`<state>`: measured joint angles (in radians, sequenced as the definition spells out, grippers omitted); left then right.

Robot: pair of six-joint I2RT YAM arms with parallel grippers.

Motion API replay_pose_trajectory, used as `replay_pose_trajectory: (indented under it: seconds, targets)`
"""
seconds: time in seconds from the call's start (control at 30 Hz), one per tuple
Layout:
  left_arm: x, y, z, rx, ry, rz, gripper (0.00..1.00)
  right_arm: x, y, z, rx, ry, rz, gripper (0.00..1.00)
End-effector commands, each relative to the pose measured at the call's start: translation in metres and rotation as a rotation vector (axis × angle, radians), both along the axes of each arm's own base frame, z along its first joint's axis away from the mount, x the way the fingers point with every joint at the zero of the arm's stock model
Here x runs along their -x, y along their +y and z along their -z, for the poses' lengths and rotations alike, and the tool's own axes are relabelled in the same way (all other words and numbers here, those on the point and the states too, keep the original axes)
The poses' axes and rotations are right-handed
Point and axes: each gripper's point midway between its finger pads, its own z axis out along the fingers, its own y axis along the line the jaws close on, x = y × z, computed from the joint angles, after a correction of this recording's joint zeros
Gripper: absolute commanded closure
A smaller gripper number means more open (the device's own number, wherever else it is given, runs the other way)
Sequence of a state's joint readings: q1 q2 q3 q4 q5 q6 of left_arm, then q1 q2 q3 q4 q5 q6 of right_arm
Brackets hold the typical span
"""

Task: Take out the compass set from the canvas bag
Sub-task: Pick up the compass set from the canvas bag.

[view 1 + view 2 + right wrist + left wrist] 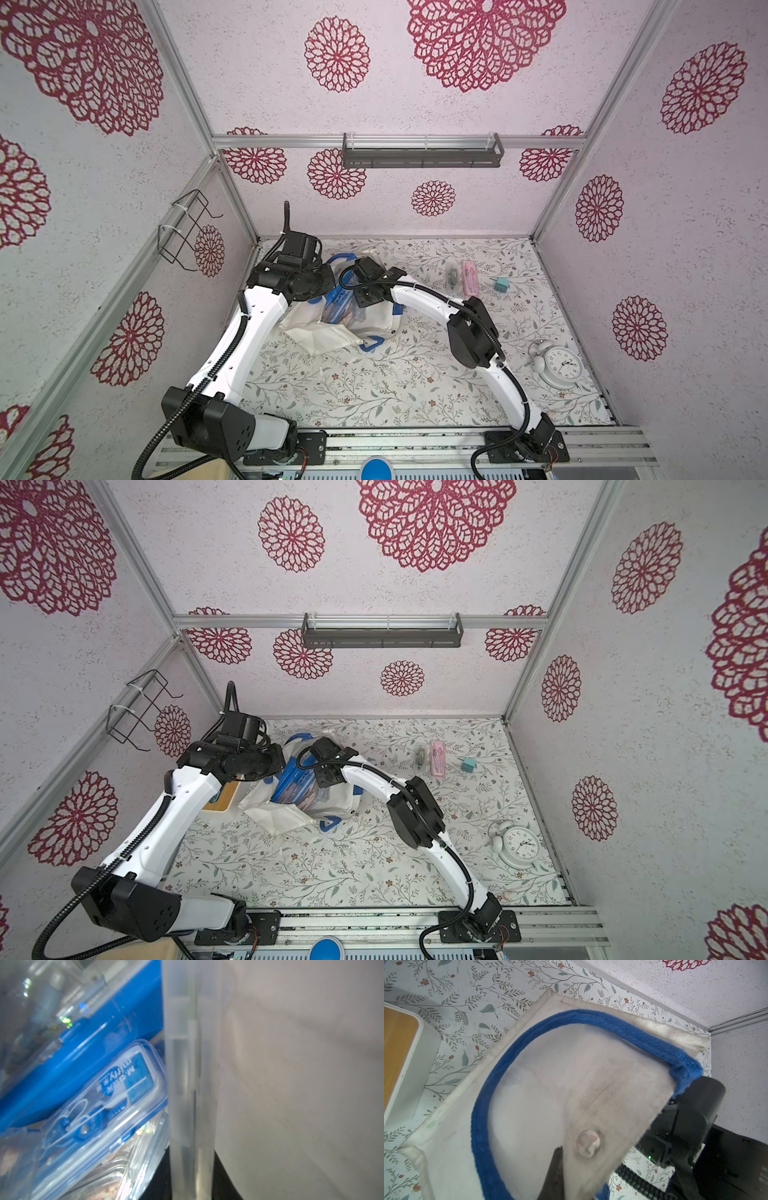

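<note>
The off-white canvas bag (328, 332) with blue handles (591, 1020) lies at the table's back left in both top views. My left gripper (571, 1184) is shut on the bag's rim fabric beside a snap button (588, 1142), holding the mouth up. My right gripper (192, 1188) reaches into the bag, and its dark fingers (160, 1178) are closing on a frosted clear plastic case (190, 1084) seen edge-on. What that case holds does not show. Beside it in the bag lies a blue-trimmed clear compass set (99, 1113), under a blue case (87, 1059).
A clear case (452, 276), a pink case (469, 277) and a small teal box (502, 284) lie at the back right. A white alarm clock (559, 368) stands at the right edge. A wood-topped white box (224, 798) sits left of the bag.
</note>
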<state>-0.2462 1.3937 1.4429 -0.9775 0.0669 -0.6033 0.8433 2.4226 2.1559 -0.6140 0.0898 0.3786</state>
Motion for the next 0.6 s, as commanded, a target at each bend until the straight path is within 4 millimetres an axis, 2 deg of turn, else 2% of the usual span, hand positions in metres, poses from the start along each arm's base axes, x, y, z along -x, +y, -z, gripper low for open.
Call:
replay_pose_trajectory:
  seconds: [0.0, 0.13, 0.23, 0.43, 0.57]
  targets:
    - [0.001, 0.003, -0.016, 0.021, -0.033, -0.02, 1.0, 0.0, -0.009, -0.031, -0.059, -0.009, 0.026, 0.74]
    - [-0.001, 0.003, -0.017, 0.022, -0.039, -0.021, 1.0, 0.019, -0.013, -0.07, -0.139, -0.045, -0.006, 0.76]
    - [-0.002, 0.003, -0.016, 0.021, -0.041, -0.025, 1.0, 0.039, -0.023, -0.098, -0.198, -0.062, -0.027, 0.77]
    - [-0.004, 0.004, -0.014, 0.015, -0.038, -0.024, 1.0, 0.074, -0.061, -0.142, -0.254, -0.106, -0.034, 0.8]
    - [-0.005, 0.004, -0.014, 0.014, -0.04, -0.024, 1.0, 0.09, -0.098, -0.162, -0.249, -0.148, 0.004, 0.8]
